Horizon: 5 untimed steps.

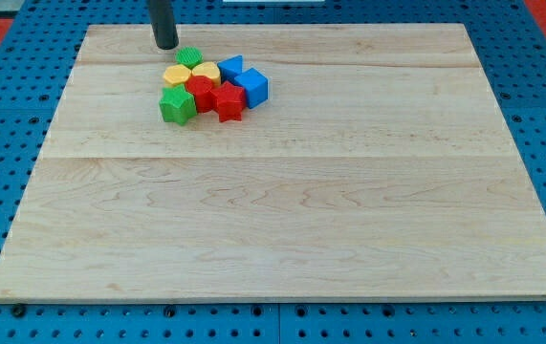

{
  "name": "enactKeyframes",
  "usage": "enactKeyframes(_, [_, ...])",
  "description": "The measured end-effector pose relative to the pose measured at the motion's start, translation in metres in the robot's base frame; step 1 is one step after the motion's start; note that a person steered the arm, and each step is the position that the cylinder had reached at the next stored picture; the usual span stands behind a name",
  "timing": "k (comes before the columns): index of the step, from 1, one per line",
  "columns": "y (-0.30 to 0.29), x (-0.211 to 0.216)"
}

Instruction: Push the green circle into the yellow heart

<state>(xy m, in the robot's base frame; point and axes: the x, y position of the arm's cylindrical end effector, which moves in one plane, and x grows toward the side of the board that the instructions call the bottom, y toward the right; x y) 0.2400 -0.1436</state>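
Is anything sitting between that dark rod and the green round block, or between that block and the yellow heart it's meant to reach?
Nothing visible. My tip sits just to the upper left of the green circle with bare board between. The yellow heart lies directly lower right of the circle, seemingly touching already; the other yellow block sits beside, not between.

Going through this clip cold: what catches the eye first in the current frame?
A tight huddle of small coloured blocks near the view's top, left of centre: a green circle at the back, two yellow blocks just below it, then red blocks, blue blocks on the view's right and a green block at the lower left. My tip stands just up-left of the green circle. The wooden board fills most of the view.
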Motion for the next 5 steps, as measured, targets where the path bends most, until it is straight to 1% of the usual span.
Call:
enactKeyframes(1, [0.064,0.01])
enactKeyframes(2, [0.072,-0.01])
enactKeyframes(3, [0.0,-0.019])
enactKeyframes(4, [0.005,0.009])
enactKeyframes(5, [0.043,0.012])
